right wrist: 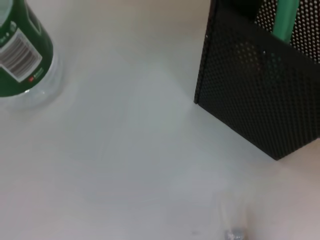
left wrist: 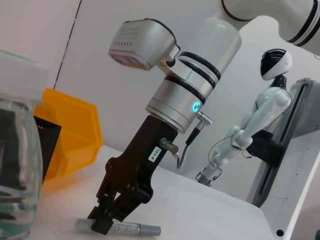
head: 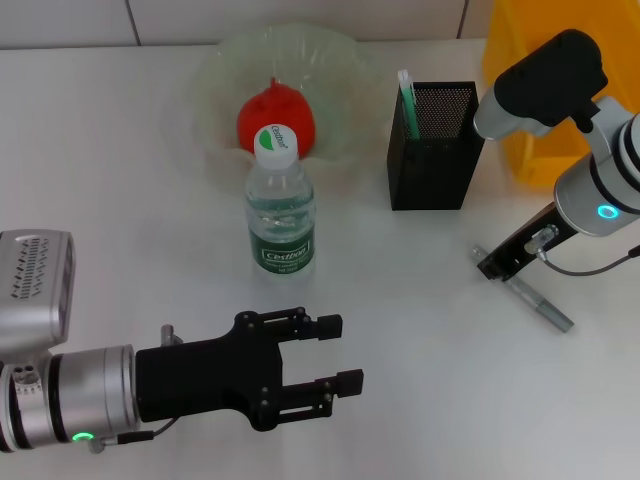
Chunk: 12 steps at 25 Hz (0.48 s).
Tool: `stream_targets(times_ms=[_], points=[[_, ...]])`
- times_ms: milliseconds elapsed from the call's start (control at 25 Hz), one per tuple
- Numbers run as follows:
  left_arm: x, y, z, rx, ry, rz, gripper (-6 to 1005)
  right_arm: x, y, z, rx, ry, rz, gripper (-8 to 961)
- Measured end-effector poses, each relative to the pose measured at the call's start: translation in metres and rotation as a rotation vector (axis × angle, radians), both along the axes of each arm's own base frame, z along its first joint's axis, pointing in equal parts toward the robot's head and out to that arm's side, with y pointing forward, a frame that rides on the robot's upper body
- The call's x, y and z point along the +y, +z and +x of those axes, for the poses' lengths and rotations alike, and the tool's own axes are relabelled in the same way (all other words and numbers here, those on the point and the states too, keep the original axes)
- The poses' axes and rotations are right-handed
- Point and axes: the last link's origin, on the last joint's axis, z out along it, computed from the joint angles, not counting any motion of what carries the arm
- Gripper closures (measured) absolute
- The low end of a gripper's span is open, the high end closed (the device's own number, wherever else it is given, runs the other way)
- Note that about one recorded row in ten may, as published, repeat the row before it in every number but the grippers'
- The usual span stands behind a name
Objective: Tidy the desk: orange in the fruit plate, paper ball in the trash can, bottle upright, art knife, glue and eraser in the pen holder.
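One knife (head: 540,305) left, lower right: we see the right gripper (head: 497,266) closing on it for the holder (head: 432,146); left gripper (head: 335,376), bottom, spread wide.

Bottle (head: 281,205) upright, centre of desk (head: 420,330), just in front of fruit plate (head: 215,85). Orange (head: 275,112) in plate, behind bottle. Pen holder (head: 432,146) to right of bottle & plate. Bin (head: 525,110) behind-right of holder. Art knife (head: 540,304) flat on desk, front-right of holder. Right gripper (head: 492,268) down at knife's far end. Left gripper (head: 338,352) near front edge, left-front of bottle.
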Motion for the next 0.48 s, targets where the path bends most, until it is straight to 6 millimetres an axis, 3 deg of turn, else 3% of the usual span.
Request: stream_targets(times_ms=[80, 320, 360, 440, 480], points=[[0.000, 0.000, 0.000, 0.000, 0.000, 0.000, 336, 0.000, 0.002, -0.003, 0.008, 0.010, 0.007, 737], [-0.001, 0.000, -0.001, -0.002, 0.006, 0.003, 336, -0.006, 0.018, -0.019, 0.077, 0.075, 0.048, 810], [-0.001, 0.000, -0.001, -0.002, 0.006, 0.003, 336, -0.011, 0.034, -0.032, 0.164, 0.138, 0.087, 810], [-0.001, 0.000, -0.001, -0.002, 0.006, 0.003, 336, -0.014, 0.045, -0.038, 0.218, 0.170, 0.113, 811], [-0.001, 0.000, -0.001, -0.002, 0.006, 0.004, 336, -0.019, 0.068, -0.047, 0.347, 0.245, 0.176, 811]])
